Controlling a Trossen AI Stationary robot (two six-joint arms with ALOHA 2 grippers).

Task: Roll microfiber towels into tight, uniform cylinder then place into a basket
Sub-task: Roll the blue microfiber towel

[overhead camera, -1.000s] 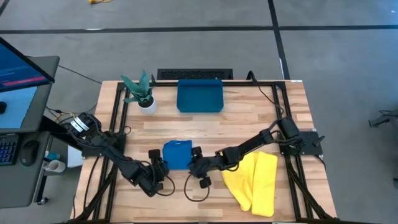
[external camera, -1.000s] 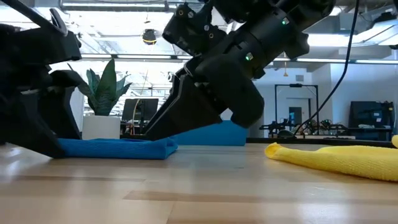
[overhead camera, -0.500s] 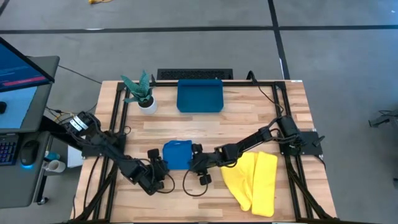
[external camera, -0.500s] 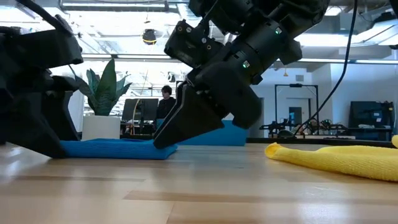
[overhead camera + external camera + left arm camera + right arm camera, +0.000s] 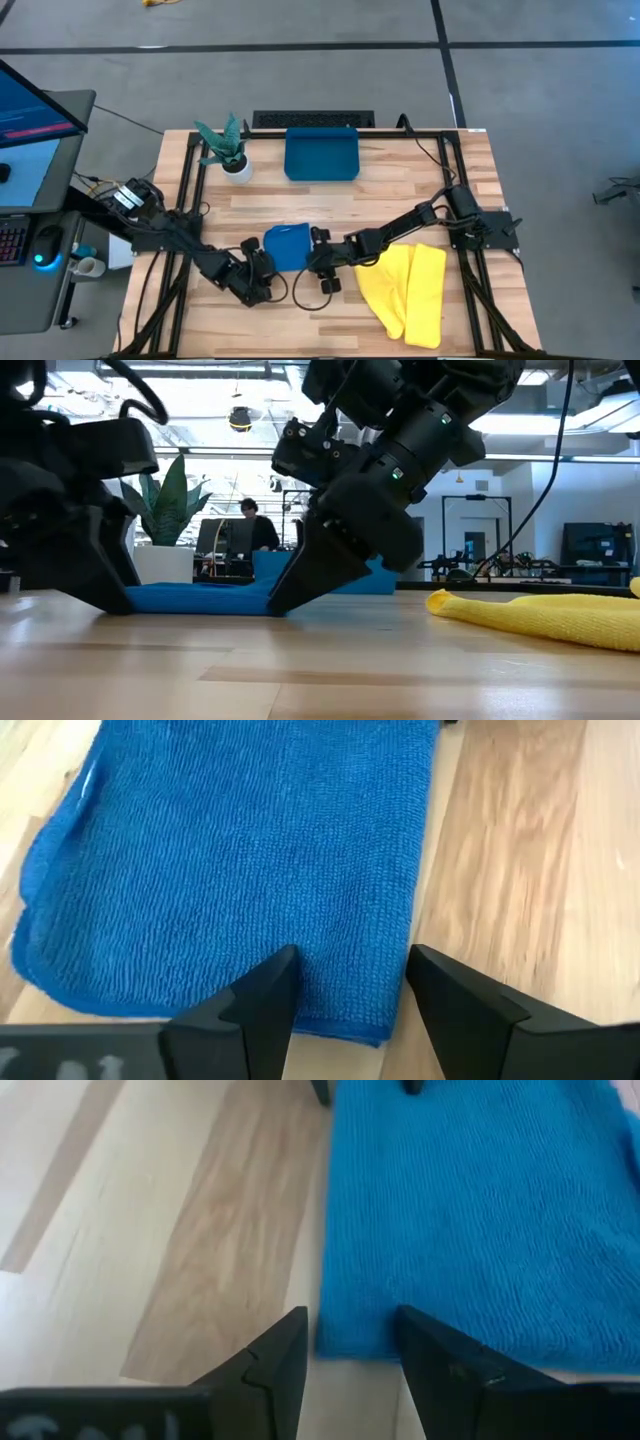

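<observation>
The folded blue microfiber towel (image 5: pixel 285 247) lies flat on the table's middle. My left gripper (image 5: pixel 262 266) stands open at its near left corner (image 5: pixel 385 1035), one finger over the cloth and one over bare wood. My right gripper (image 5: pixel 314 252) stands open at its near right corner (image 5: pixel 325 1350), likewise astride the corner. In the low view both sets of fingertips come down to table level at the towel's (image 5: pixel 200 598) two ends. The yellow towel (image 5: pixel 410 290) lies loosely folded near the right edge. The teal basket (image 5: pixel 321 153) sits at the far edge. My left gripper slants down from the near left, and one finger (image 5: pixel 265 1000) overlaps the towel's near left corner. I cannot tell whether it touches the cloth. My right gripper slants down from the right, and one finger (image 5: pixel 430 1355) overlaps the towel's near right corner. I cannot tell whether it touches the cloth.
A white pot with a green plant (image 5: pixel 233 160) stands left of the basket. Black frame rails (image 5: pixel 188 190) run along the table's left and right sides. A person (image 5: pixel 247 525) sits in the room beyond the table. Bare wood lies between the blue towel and the basket.
My left gripper has gone a little toward the table's right, up to the blue towel's near left corner, and has rolled. My right gripper has gone down onto the towel's right end, rolling and standing steeper. Both have stayed open.
</observation>
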